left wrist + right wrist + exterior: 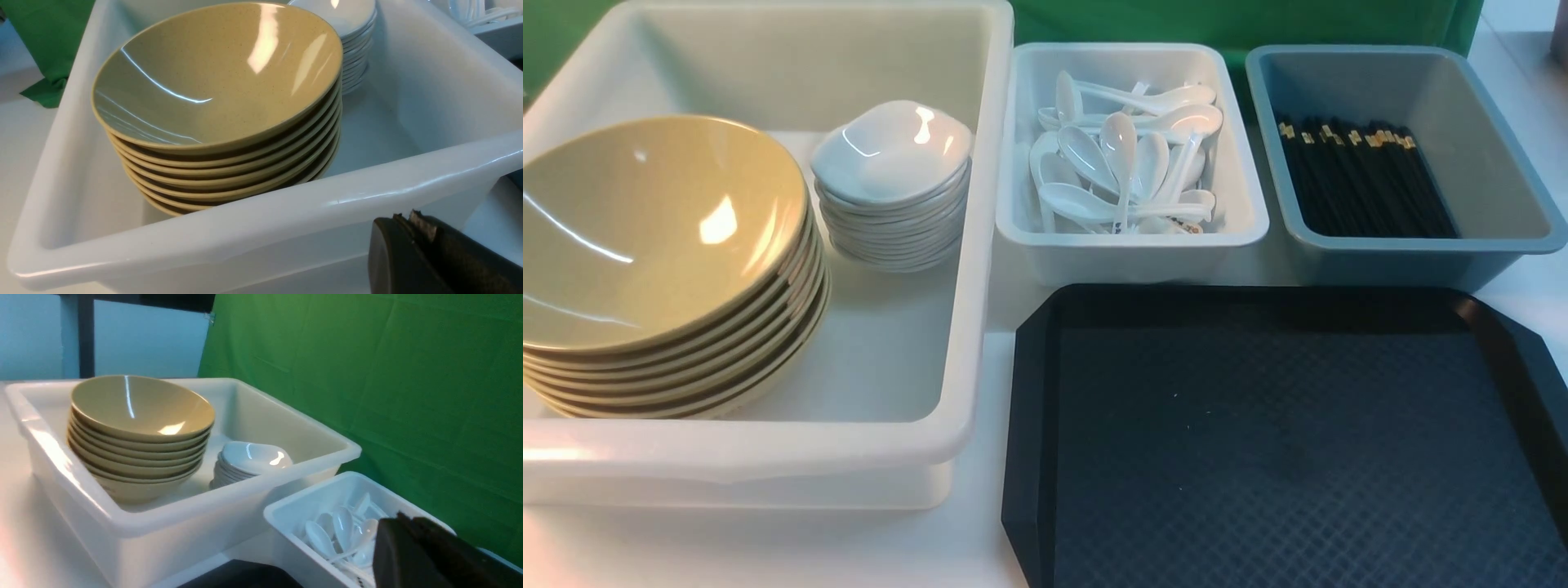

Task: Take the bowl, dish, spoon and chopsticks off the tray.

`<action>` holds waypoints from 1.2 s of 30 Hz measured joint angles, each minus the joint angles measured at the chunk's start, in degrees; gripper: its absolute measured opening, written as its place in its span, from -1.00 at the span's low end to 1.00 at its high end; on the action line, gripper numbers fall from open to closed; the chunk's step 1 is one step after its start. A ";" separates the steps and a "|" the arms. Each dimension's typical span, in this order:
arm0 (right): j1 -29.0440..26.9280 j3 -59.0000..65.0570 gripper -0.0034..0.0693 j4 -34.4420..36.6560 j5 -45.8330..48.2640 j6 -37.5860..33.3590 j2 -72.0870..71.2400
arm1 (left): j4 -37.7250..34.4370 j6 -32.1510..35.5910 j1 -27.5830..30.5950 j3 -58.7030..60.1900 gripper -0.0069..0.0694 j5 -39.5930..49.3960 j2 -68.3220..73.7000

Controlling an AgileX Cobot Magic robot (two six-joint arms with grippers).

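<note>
The black tray (1282,441) lies at the front right with nothing on its textured surface. A tan bowl (654,229) tops a stack of like bowls in the large white bin (980,245), beside a stack of white dishes (892,155). White spoons (1127,163) lie heaped in the small white bin (1131,241). Black chopsticks (1364,180) fill the grey-blue bin (1486,122). Neither gripper shows in the front view. My left gripper (408,218) is shut, empty, outside the big bin's near wall, close to the bowls (216,77). My right gripper (402,520) is shut, empty, high above the table.
The three bins stand side by side along the back, the large white bin reaching down the left beside the tray. A green cloth (367,375) hangs behind them. White tabletop (988,539) shows between the big bin and the tray.
</note>
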 joint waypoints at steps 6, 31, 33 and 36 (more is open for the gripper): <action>-16.77 16.15 -0.82 -0.24 -11.76 7.74 -10.47 | 0.00 0.00 0.00 0.00 -0.85 0.05 0.00; -42.02 31.78 -0.82 -5.53 4.84 23.58 -21.69 | 0.00 0.00 0.00 0.00 -0.85 0.20 -0.07; -42.02 31.78 -0.82 -5.52 4.84 23.58 -21.69 | 0.00 0.00 0.00 0.00 -0.85 0.20 -0.07; -42.02 31.78 -0.82 -5.52 4.84 23.58 -21.69 | 0.00 0.00 0.00 0.00 -0.85 0.20 -0.07</action>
